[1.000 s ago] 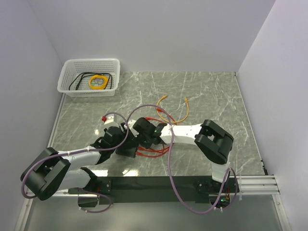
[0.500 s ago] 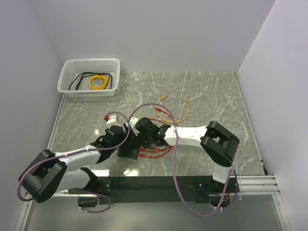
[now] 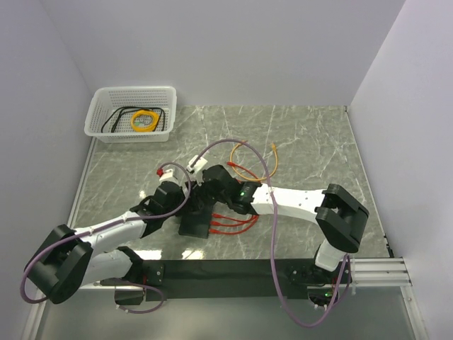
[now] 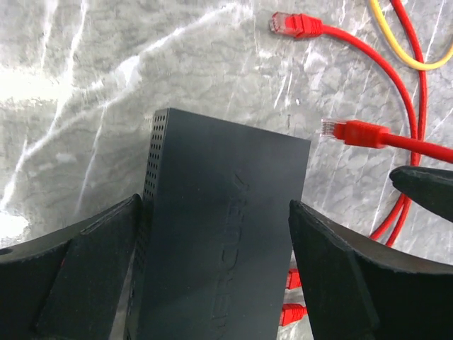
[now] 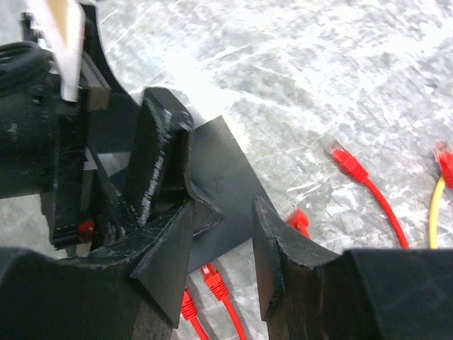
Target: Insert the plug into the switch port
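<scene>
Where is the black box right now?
In the top view the box lies left of the table's middle, toward the near edge; the left gripper straddles it, and red cords lie just right of it.

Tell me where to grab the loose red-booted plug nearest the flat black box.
Take the red-booted plug by its boot, just behind the clear tip, probably from straight above, closing across its narrow sides. It lies flat on the grey marble tabletop, clear of the flat matte-black box, its thin red cord trailing behind.
</scene>
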Action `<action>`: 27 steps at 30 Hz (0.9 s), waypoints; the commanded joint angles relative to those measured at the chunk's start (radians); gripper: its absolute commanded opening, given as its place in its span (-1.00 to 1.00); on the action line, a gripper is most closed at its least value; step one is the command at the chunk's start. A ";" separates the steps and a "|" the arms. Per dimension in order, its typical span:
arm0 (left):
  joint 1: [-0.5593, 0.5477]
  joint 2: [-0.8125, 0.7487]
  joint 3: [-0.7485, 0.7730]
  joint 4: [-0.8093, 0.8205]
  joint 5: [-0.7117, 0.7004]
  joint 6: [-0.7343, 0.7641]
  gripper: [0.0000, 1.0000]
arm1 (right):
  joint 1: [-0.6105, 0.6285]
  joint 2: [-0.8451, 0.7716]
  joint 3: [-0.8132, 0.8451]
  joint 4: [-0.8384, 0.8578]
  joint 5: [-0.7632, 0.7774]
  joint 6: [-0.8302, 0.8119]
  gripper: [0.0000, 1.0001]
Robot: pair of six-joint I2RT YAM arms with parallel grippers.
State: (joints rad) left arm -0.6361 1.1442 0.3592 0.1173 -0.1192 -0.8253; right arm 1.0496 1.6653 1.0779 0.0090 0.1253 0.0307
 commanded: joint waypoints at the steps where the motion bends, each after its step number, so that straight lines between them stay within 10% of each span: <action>1: 0.036 -0.032 0.058 -0.022 0.062 0.038 0.82 | -0.034 -0.032 0.007 0.040 0.085 0.060 -0.10; 27: 0.193 -0.175 0.024 -0.062 0.098 0.112 0.89 | -0.481 0.203 0.357 -0.256 0.020 0.265 0.22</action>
State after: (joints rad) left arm -0.4473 0.9947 0.3820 0.0326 -0.0376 -0.7334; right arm 0.5819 1.8027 1.3334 -0.1799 0.1474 0.2768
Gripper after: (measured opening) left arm 0.949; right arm 0.609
